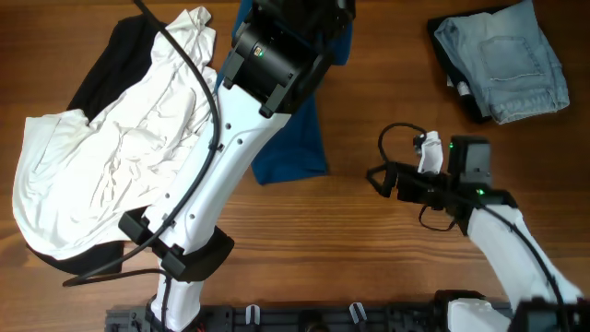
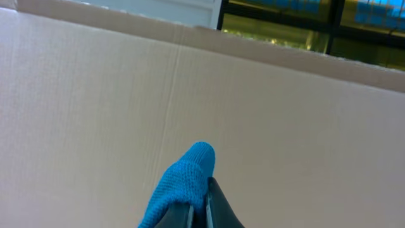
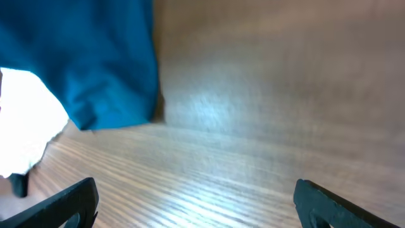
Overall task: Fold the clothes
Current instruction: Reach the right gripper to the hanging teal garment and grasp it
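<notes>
Two shirts lie unfolded on the wooden table (image 1: 369,267), and by the look of things the job has barely begun. Nearest the robot's base, the right gripper (image 3: 197,206) hovers low over bare wood with its jaws spread wide and nothing between them, pointing toward the lower corner of the blue T-shirt (image 1: 293,148). To the left, the white shirt (image 1: 120,148) sprawls in a crumpled heap, sleeves and hem in no order, over a black garment (image 1: 111,55) that shows at its far edge. Farther back, the blue T-shirt runs in a narrow drape from mid-table up to the far edge. There the left gripper (image 2: 201,206), jaws clamped tight, pinches a small tuft of the blue fabric in front of a plain cardboard panel (image 2: 285,126). In the far right corner, a pair of pale jeans (image 1: 507,65) sits neatly folded. No neat fold shows in either shirt, so spreading flat, folding and stacking all appear to remain for both.
</notes>
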Motion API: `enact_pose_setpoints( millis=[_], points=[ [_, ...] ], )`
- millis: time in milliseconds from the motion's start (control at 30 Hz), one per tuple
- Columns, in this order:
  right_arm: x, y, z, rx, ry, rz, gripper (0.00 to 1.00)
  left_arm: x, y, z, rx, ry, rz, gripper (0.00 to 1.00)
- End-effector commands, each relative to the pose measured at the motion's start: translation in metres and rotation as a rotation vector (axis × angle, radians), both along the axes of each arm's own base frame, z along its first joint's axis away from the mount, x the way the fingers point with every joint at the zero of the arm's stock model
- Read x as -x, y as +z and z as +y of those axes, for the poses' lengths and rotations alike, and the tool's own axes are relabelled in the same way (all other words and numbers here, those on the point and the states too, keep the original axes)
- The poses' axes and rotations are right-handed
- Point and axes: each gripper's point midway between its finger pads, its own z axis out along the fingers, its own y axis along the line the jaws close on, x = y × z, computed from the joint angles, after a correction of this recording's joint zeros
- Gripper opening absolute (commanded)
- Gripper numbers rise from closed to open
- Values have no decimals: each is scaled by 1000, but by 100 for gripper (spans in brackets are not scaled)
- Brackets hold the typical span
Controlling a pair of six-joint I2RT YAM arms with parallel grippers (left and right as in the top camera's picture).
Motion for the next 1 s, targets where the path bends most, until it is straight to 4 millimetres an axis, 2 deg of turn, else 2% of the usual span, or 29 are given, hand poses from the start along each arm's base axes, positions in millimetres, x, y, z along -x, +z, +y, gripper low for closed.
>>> enact_pose_setpoints(
  millis=[0,133,233,400,600,733,833,967],
  points=[
    [-6,1,11,-28,90,51,100,15,22,20,39,10,-33,4],
    [-23,10,15,78,200,32,100,14,21,20,34,12,-27,4],
    [-38,28,25,126,237,11,100,14,21,20,34,12,-27,4],
    [-38,40,44,116,306,47,100,14,20,20,32,16,-23,4],
    [-9,22,68,3,415,234,100,13,18,22,34,27,-17,4],
    [8,3,76,1,516,352,100,13,18,22,34,29,-16,4],
    [8,-4,84,24,564,400,100,13,17,22,30,29,-11,4],
    [1,-1,96,33,598,371,100,12,15,22,25,29,-4,4]
  ],
)
